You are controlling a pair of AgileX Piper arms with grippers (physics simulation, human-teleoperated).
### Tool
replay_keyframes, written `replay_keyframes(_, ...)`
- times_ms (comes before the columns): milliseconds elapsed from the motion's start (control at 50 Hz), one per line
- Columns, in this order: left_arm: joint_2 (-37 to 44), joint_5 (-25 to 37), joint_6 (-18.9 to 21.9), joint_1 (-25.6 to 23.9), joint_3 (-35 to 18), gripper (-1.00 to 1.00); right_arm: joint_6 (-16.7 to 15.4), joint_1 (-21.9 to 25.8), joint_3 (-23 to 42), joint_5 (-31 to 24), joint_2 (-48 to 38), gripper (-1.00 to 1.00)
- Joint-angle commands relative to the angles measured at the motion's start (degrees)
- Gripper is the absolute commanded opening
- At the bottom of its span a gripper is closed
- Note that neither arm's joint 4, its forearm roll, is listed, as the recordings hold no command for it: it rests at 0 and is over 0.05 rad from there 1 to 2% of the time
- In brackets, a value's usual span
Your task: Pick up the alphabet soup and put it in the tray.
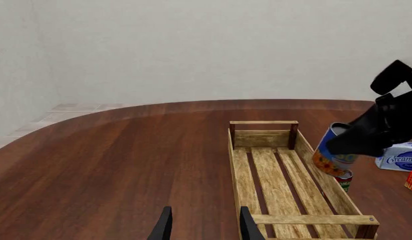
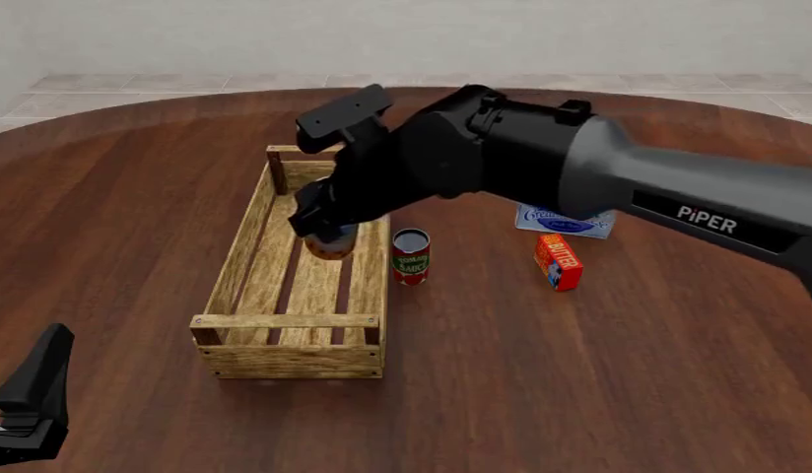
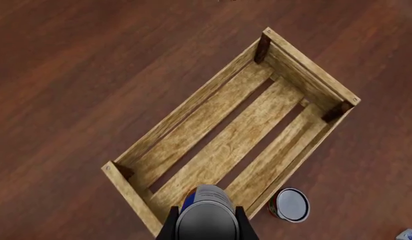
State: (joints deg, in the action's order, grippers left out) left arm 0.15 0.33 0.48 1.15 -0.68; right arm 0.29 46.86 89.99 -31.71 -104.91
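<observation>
The alphabet soup (image 2: 330,244) is a blue and orange can, and my right gripper (image 2: 323,228) is shut on it. It hangs tilted over the right-hand slats of the tray (image 2: 288,321), a long light-wood crate. From the right wrist, the alphabet soup (image 3: 204,210) shows between the fingers, with the tray (image 3: 192,107) below. The left wrist view shows the alphabet soup (image 1: 329,156) beside the right rail of the tray (image 1: 263,122). My left gripper (image 1: 204,227) is open and holds nothing. It sits low at the near left (image 2: 32,394), away from the tray.
A smaller red-and-green can (image 2: 410,256) stands on the table just right of the tray. It also shows in the wrist views (image 3: 290,205) (image 1: 344,179). A white-and-blue cream cheese box (image 2: 564,221) and an orange butter box (image 2: 558,261) lie further right.
</observation>
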Motion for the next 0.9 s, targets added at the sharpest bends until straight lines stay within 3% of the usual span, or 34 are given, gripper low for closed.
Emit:
replay_keyframes(20,-0.04,-0.06,0.0,-0.04,0.11,1.0,0.99,0.02,1.77,0.35,-1.58,-1.0)
replay_keyframes(900,-0.04,-0.05,0.02,-0.05,0.11,1.0,1.62,0.24,4.29,2.72,-9.66,-1.0)
